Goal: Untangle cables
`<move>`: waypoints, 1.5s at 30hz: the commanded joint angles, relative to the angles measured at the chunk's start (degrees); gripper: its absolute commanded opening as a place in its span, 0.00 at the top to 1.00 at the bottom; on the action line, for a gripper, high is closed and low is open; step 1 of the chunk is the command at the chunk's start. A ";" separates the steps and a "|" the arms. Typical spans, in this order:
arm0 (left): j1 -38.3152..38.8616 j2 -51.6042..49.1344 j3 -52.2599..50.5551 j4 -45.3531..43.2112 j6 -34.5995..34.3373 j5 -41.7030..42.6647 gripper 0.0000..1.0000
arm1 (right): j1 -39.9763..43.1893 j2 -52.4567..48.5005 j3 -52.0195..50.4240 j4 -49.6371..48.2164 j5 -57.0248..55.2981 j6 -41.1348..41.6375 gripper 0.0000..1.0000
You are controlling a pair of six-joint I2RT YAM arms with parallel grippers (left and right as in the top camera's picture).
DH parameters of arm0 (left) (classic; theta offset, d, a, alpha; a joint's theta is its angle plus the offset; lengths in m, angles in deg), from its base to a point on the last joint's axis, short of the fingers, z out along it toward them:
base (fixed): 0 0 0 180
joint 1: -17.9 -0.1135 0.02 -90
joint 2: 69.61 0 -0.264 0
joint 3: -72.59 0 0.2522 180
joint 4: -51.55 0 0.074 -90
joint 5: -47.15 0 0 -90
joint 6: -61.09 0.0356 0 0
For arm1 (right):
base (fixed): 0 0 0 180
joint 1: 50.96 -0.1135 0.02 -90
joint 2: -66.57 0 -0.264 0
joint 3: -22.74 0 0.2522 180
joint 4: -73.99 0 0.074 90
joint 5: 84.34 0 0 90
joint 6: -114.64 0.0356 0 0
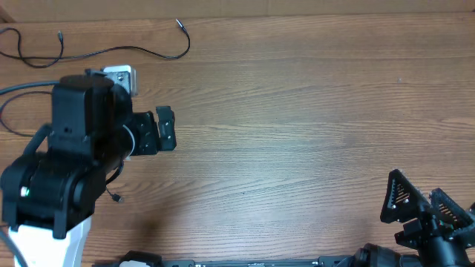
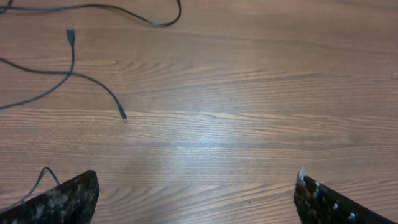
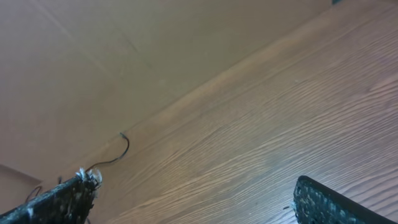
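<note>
**Cables lie at the far-left of the tabletop, all on my left arm's side**

From overhead I see the cables as thin black strands along the far-left edge of the tabletop. One long strand runs roughly left to right along that edge, from a loop at the corner to a small plug end near the top. More strands show at the left border, partly hidden under my left arm. A short plug end also peeks out beside the arm's base, nearer me.

My left gripper has its fingers spread wide, and I see nothing between them, only bare wood. In the left wrist view the strands lie ahead of the fingers and off to the left. One crosses near the top of the view, another sweeps down to a free plug tip that stops well short of the finger line. None touches the fingers.

My right gripper sits at the near-right corner, well apart from every strand, fingers also wide and empty. Its camera catches a far strand end by the back wall and more bits of cable past the left finger.

I judge the left arm is the one to use. It should reach forward and left, closing across the strand, not along it.
</note>
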 commanded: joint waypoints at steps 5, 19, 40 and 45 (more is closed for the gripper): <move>0.11 -2.40 0.24 1.66 0.39 3.21 0.00 | -0.26 -0.02 -1.11 1.36 -1.90 -0.44 0.00; 0.11 32.94 -23.93 -7.89 4.09 3.72 0.00 | -2.80 -0.17 -1.16 -0.50 -2.03 -0.48 0.00; 0.11 54.77 -34.14 -11.74 2.43 0.76 0.00 | -5.57 -0.15 -1.16 -4.66 -1.90 -6.45 0.00; 0.11 54.77 -34.14 -11.74 2.43 0.74 0.00 | -5.57 -0.15 -1.16 -4.46 -1.90 -6.43 0.00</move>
